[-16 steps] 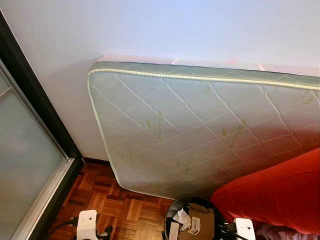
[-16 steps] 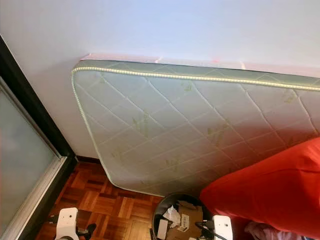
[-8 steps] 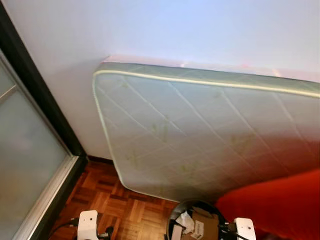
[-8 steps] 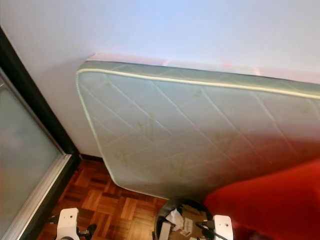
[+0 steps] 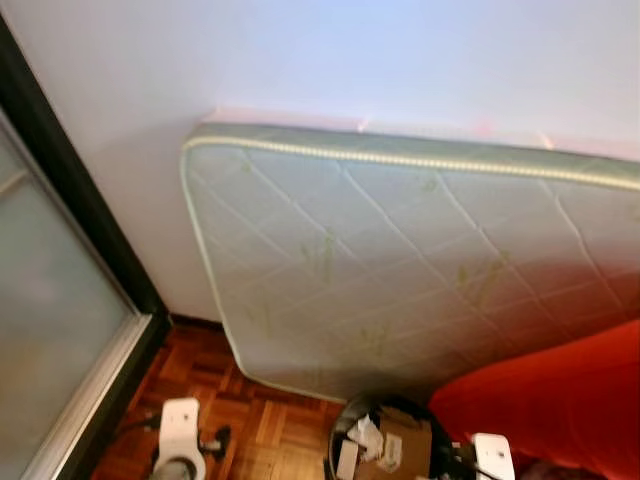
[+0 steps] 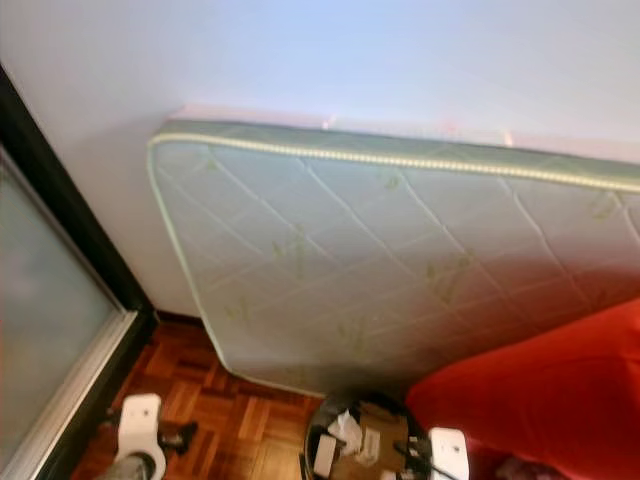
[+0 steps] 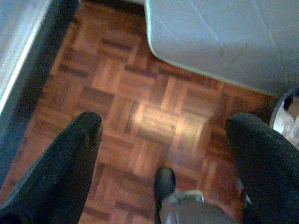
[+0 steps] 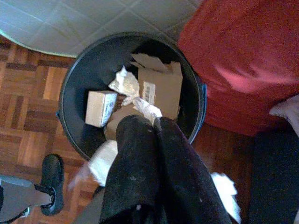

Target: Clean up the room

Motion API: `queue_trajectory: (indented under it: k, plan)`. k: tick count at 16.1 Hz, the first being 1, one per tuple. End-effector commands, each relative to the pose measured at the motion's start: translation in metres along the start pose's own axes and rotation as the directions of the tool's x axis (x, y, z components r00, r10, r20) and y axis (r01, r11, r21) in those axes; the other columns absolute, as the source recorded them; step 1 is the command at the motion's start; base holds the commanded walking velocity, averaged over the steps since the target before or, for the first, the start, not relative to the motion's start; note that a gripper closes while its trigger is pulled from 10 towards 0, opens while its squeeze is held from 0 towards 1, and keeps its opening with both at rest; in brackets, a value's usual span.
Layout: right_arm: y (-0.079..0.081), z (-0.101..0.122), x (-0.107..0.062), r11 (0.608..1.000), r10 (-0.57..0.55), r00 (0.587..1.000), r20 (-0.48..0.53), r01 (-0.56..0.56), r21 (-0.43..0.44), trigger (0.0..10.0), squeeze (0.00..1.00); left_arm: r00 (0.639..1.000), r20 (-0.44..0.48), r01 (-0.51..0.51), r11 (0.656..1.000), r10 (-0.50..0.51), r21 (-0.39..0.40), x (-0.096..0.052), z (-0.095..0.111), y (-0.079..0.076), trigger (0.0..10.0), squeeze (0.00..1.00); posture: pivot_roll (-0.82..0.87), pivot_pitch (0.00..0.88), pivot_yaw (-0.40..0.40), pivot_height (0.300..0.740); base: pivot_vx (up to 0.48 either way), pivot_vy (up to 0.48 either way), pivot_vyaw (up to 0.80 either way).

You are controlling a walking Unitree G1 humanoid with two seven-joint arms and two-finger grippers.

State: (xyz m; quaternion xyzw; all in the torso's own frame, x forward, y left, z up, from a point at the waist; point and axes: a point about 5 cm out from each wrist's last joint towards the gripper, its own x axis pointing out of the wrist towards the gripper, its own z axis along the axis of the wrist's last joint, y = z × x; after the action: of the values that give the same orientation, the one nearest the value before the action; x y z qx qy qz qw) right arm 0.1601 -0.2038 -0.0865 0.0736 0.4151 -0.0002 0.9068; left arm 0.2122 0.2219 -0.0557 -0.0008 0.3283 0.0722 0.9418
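Note:
A black round bin (image 8: 70,93) stands on the parquet floor between a leaning mattress and a red cushion. It holds a folded cardboard piece (image 8: 161,88), a small white box (image 8: 100,107) and crumpled white paper (image 8: 124,81). My right gripper (image 8: 153,122) hangs just above the bin's opening, its two fingers shut against each other. A blurred white scrap (image 8: 100,161) shows beside the base of the fingers; I cannot tell whether it is held. My left gripper (image 7: 163,130) is open over bare floor to the left of the bin, with nothing between its fingers.
A quilted pale green mattress (image 5: 400,260) leans against the white wall behind the bin. A big red cushion (image 5: 560,400) presses close on the bin's right. A dark-framed glass sliding door (image 5: 50,350) runs along the left. Parquet floor (image 5: 260,420) lies open between door and bin.
The camera has swayed slightly. My left wrist has shifted a little in the head views and is blurred. The right wrist stays by the bin.

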Motion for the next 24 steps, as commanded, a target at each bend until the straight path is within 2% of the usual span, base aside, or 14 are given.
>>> queue_trajectory:
  k: [1, 4, 6, 7, 8, 10, 12, 14, 15, 22, 24]
  plan:
    - [-0.002, 0.001, -0.001, 1.0, -0.018, 1.0, 0.022, 0.018, 0.022, 10.0, 0.0, 0.998, 0.062, -0.016, 1.0, 0.017, -0.014, 0.002, 0.012, 0.005, 10.0, 0.0, 0.16, 0.066, -0.022, 0.74, 0.0, 0.0, 0.0]
    - [-0.002, 0.003, -0.001, 1.0, -0.014, 0.999, 0.045, 0.013, 0.028, 10.0, 0.0, 0.977, 0.211, -0.013, 1.0, 0.018, -0.023, 0.006, 0.04, 0.004, 10.0, 0.0, 0.16, 0.07, -0.023, 0.74, 0.0, 0.0, 0.0]
    - [-0.003, 0.005, -0.001, 1.0, -0.008, 0.998, 0.064, 0.007, 0.02, 10.0, 0.0, 0.945, 0.326, -0.006, 1.0, 0.014, -0.028, 0.006, 0.062, -0.001, 10.0, 0.0, 0.16, 0.073, -0.024, 0.74, 0.0, 0.0, 0.0]
    - [0.028, 0.063, 0.015, 0.997, 0.077, 0.962, 0.264, -0.072, -0.03, 10.0, 0.0, 0.931, 0.364, -0.003, 0.999, 0.015, -0.033, 0.006, 0.07, -0.002, 10.0, 0.0, 0.16, 0.077, -0.024, 0.74, 0.0, 0.0, 0.0]
    - [0.049, 0.102, 0.019, 0.991, 0.129, 0.909, 0.395, -0.112, -0.066, 10.0, 0.0, 0.916, 0.402, 0.001, 0.999, 0.013, -0.033, 0.005, 0.076, -0.003, 10.0, 0.0, 0.16, 0.077, -0.024, 0.74, 0.0, 0.0, 0.0]
    - [0.049, 0.111, 0.016, 0.992, 0.124, 0.879, 0.461, -0.106, -0.065, 10.0, 0.0, 0.886, 0.464, 0.019, 0.999, -0.005, -0.026, 0.003, 0.087, -0.007, 10.0, 0.0, 0.16, 0.081, -0.024, 0.74, 0.0, 0.0, 0.0]
    - [0.048, 0.113, 0.015, 0.992, 0.125, 0.868, 0.48, -0.107, -0.065, 10.0, 0.0, 0.866, 0.499, 0.038, 0.999, -0.019, -0.028, 0.001, 0.093, -0.011, 10.0, 0.0, 0.16, 0.085, -0.022, 0.74, 0.0, 0.0, 0.0]
    - [0.049, 0.108, 0.016, 0.991, 0.135, 0.882, 0.452, -0.114, -0.073, 10.0, 0.0, 0.859, 0.511, 0.05, 0.998, -0.031, -0.025, 0.001, 0.096, -0.014, 10.0, 0.0, 0.16, 0.084, -0.023, 0.74, 0.0, 0.0, 0.0]
    - [0.048, 0.1, 0.017, 0.992, 0.125, 0.901, 0.415, -0.103, -0.076, 10.0, 0.0, 0.855, 0.518, 0.057, 0.998, -0.04, -0.017, 0.001, 0.098, -0.016, 10.0, 0.0, 0.16, 0.078, -0.025, 0.74, 0.0, 0.0, 0.0]
    - [0.046, 0.087, 0.018, 0.991, 0.121, 0.929, 0.35, -0.093, -0.097, 10.0, 0.0, 0.857, 0.512, 0.068, 0.998, -0.052, -0.013, 0.0, 0.095, -0.017, 10.0, 0.0, 0.16, 0.063, -0.027, 0.74, 0.0, 0.0, 0.0]
    - [0.046, 0.085, 0.019, 0.99, 0.122, 0.936, 0.331, -0.092, -0.105, 10.0, 0.0, 0.856, 0.514, 0.074, 0.997, -0.059, -0.008, 0.0, 0.097, -0.018, 10.0, 0.0, 0.16, 0.064, -0.028, 0.716, 0.0, 0.0, 0.0]
